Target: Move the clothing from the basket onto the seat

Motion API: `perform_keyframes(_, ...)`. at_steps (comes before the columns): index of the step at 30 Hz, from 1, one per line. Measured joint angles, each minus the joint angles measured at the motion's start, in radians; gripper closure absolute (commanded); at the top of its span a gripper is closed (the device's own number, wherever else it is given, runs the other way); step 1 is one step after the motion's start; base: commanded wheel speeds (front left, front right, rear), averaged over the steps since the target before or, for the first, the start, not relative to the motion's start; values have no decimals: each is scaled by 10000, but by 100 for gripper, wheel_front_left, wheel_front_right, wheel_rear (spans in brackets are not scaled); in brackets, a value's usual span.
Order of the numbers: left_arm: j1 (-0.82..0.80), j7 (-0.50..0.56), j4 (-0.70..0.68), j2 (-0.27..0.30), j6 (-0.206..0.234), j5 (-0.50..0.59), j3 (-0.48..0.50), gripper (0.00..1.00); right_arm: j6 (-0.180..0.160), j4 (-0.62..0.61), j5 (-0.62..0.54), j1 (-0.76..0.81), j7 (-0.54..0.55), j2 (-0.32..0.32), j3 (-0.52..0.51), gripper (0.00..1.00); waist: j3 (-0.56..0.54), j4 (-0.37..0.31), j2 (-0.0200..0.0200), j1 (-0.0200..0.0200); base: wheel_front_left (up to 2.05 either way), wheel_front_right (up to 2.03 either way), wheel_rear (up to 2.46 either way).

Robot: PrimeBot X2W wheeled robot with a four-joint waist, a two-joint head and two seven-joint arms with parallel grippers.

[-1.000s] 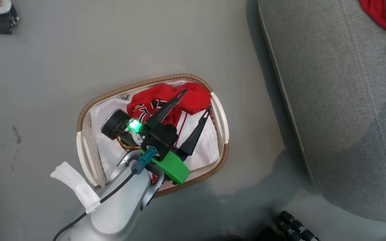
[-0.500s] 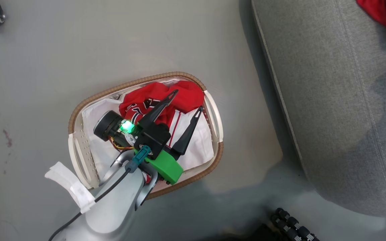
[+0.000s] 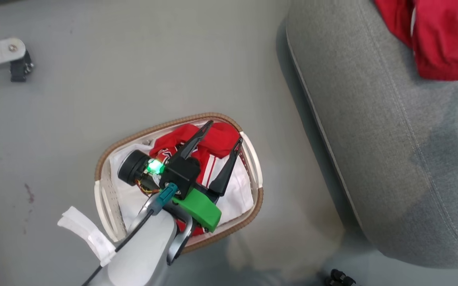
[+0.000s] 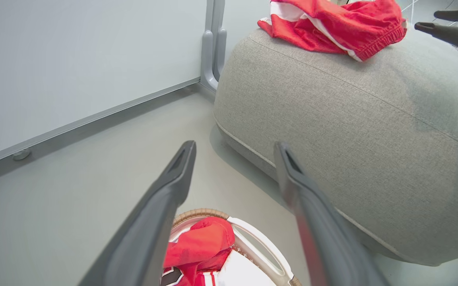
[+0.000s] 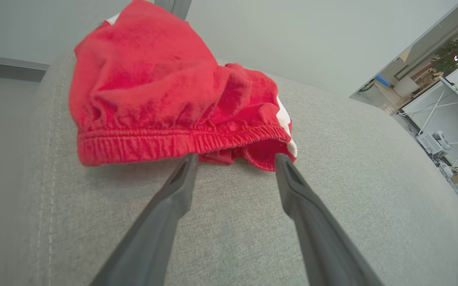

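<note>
The left hand (image 3: pixel 225 132) is spread wide and empty above the basket (image 3: pixel 103 198), in which a red jersey (image 3: pixel 175 137) with black-and-white lettering is bunched on a white liner (image 3: pixel 237 194). The right hand (image 5: pixel 235 157) is likewise opened wide with nothing gripped, its fingertips just beside the elastic waistband of red shorts (image 5: pixel 153 91) laid on the grey seat (image 5: pixel 233 238), right of the basket. The basket is set on a grey floor (image 3: pixel 94 99); a pale wall (image 4: pixel 74 59) is seen beyond.

Lighting is bright and diffuse. Soft shadow lies on the floor (image 3: pixel 173 59) beside the seat (image 3: pixel 392 139). Wrist views bow at edges; left pincer (image 4: pixel 235 145) blurs near lens.
</note>
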Motion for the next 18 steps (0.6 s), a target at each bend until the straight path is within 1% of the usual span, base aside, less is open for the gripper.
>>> perform_keyframes(4,369,0,-35,-104,0,-136,221,0,0,-61,0,384,0,-153,282,0,-559,97,0,0,0,0,0)
perform_keyframes(7,682,2,-113,-234,0,-221,612,0,0,-113,88,465,0,-376,493,0,-1085,221,0,0,0,0,0)
perform_keyframes(11,1090,0,-230,-376,0,-268,1091,0,0,-165,176,472,0,-512,742,0,-1698,417,0,-1,0,0,0)
perform_keyframes(15,1512,0,-382,-454,2,-314,1816,0,0,-178,318,393,0,-525,1254,0,-2328,684,0,0,0,0,0)
perform_keyframes(18,1856,0,-466,-514,6,-397,2412,0,0,-119,546,228,0,-274,1774,0,-2758,899,0,-1,0,0,0)
